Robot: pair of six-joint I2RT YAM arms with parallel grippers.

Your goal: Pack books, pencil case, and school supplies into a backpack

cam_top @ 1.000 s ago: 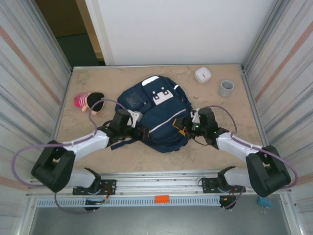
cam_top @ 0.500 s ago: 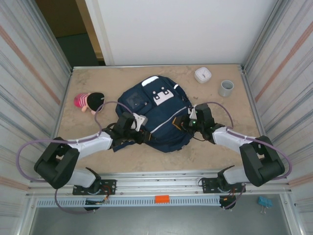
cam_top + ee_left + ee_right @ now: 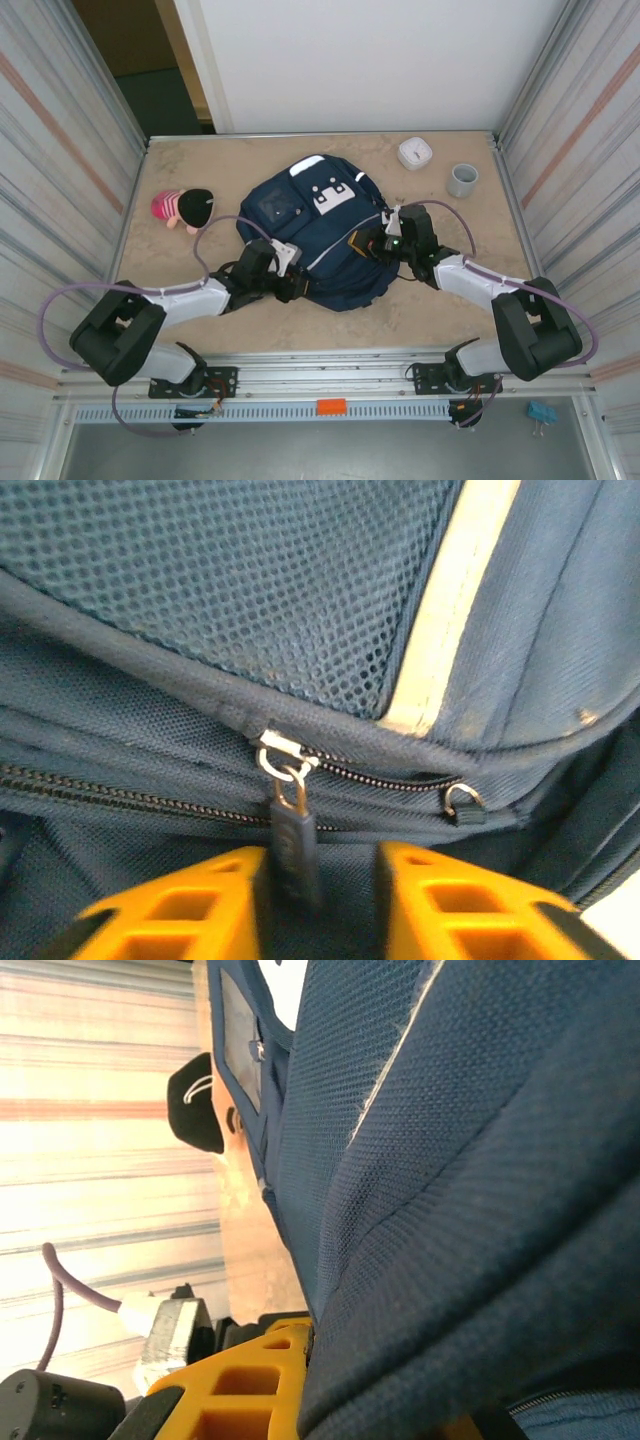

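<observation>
So nearest the arm bases, the left gripper (image 3: pixel 292 284) is at the backpack's (image 3: pixel 340 275) near-left edge. On its wrist cam the orange fingers (image 3: pixel 190 910) sit on either side of a dark zipper pull (image 3: pixel 293 832). There's a sliver of gap on one side though, so I honestly can't tell if it's pinched or just bracketed. The right gripper (image 3: pixel 364 245) is on the backpack's right flank, clamped shut on a fold of the navy fabric. The backpack itself lies flat in the middle of the table (image 3: pixel 250 150), front pockets up, and the zips I can see look closed. My take: this thing is soft and floppy, so it'll bunch and drag rather than hold its shape. The pull tab is the only sensible place to grab, and it's small and probably slippery. Anchoring the cloth with the other hand seems right so the zipper has something to pull against. Off the backpack's left side is a pink and black plush toy (image 3: pixel 182 208). Past its far-right corner are a white round device (image 3: pixel 415 152) and a grey cup (image 3: pixel 463 180).
</observation>
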